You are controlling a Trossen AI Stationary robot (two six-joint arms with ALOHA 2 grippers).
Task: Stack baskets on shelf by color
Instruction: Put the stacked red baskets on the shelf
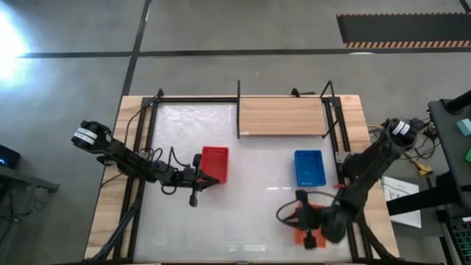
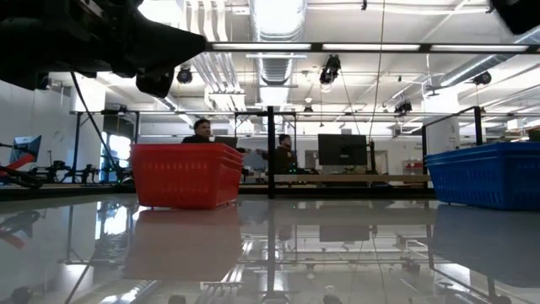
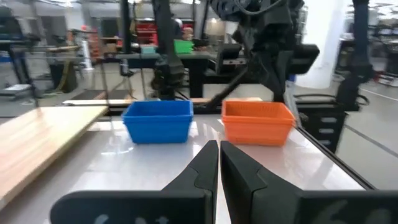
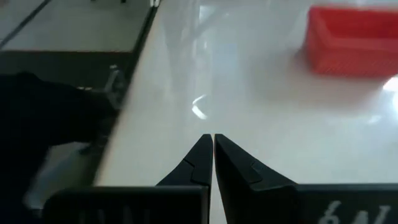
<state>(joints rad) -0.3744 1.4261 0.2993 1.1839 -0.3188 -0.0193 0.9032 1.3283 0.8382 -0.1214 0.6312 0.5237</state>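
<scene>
A red basket (image 1: 215, 163) stands on the white tabletop left of centre; it also shows in the low view (image 2: 187, 174) and the right wrist view (image 4: 353, 40). A blue basket (image 1: 309, 168) stands right of centre, and also shows in the left wrist view (image 3: 158, 121). An orange basket (image 3: 257, 122) stands near the front right, partly hidden under my right arm in the high view (image 1: 301, 236). The wooden shelf (image 1: 283, 116) is at the back. My left gripper (image 3: 219, 147) is shut and empty, above the table beside the red basket's near edge (image 1: 210, 181). My right gripper (image 4: 213, 139) is shut and empty over the orange basket (image 1: 296, 215).
Black frame rails run along the table's left (image 1: 140, 147) and right (image 1: 338, 140) sides. The shelf's board also shows at the side in the left wrist view (image 3: 37, 134). People sit in the room beyond the table (image 2: 201, 131). Bare white tabletop (image 1: 261, 173) lies between the red and blue baskets.
</scene>
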